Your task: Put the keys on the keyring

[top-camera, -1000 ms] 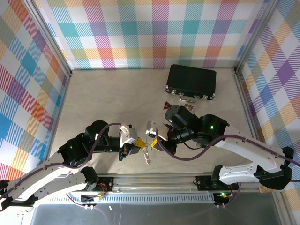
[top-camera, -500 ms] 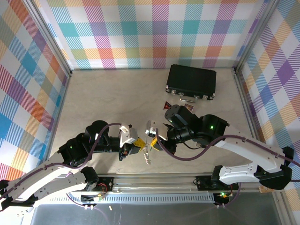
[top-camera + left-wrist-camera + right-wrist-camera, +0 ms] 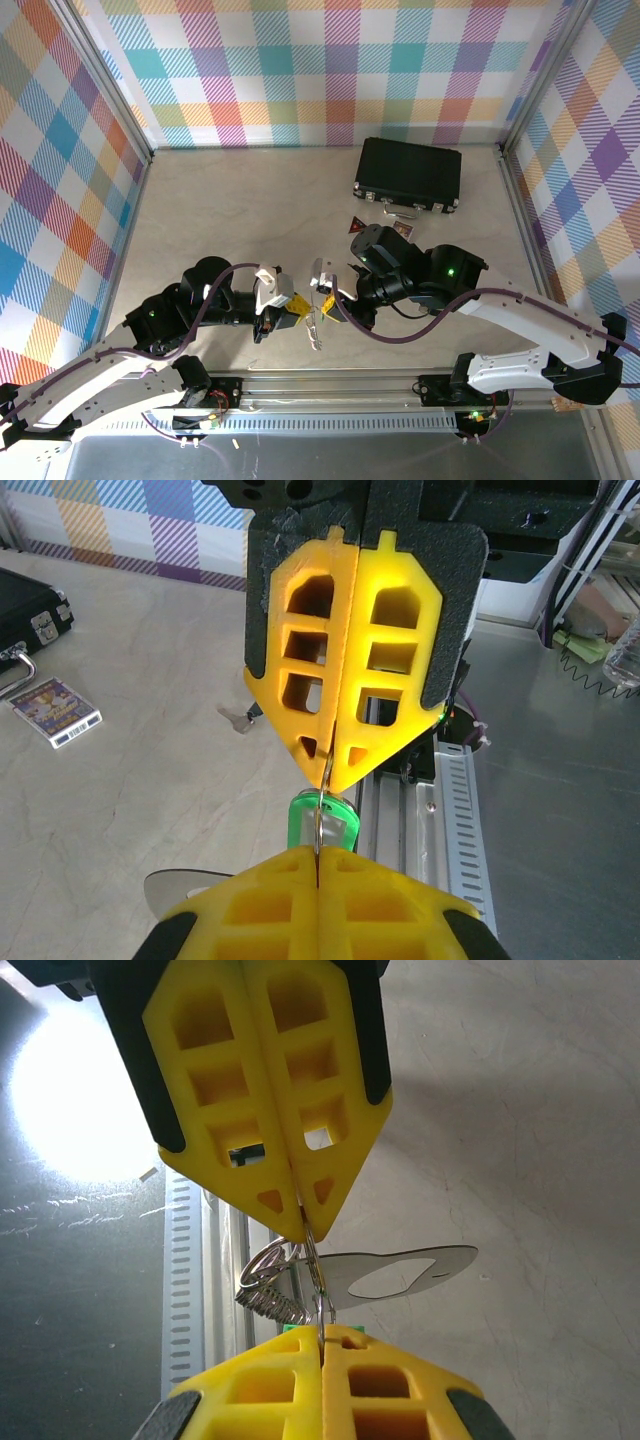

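left gripper [image 3: 318, 852], right gripper [image 3: 327, 770] both clamped on keyring [image 3: 268, 1285] wire; green key [image 3: 322, 822] at tips; risk: wire slips pinch if arms pull apart, key drops

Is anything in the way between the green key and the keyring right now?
Nothing visible does. The green key hangs right against the keyring, whose wire the left claw and right claw both pinch shut, tip to tip.

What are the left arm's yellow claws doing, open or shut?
Shut: on the left gripper the yellow fingers meet with no gap, pinching the keyring wire by the green key.
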Available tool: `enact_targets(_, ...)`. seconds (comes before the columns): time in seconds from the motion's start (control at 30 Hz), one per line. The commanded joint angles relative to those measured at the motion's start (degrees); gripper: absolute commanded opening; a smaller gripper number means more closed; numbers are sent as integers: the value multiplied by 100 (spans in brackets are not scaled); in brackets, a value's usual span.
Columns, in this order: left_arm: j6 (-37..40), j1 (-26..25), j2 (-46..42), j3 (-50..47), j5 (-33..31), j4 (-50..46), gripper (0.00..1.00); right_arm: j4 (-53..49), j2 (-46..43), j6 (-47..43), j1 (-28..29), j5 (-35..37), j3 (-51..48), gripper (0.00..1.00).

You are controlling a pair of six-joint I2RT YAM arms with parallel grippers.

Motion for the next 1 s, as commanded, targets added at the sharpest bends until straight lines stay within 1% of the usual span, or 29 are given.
enact_targets(0.0,109,-48,11,225,148,140,0,97,-82,-159,-24,-96,1,0)
enact_targets(0.97,92,-48,-28,187,147,158,0,243,-2,-160,1,-297,-4,0)
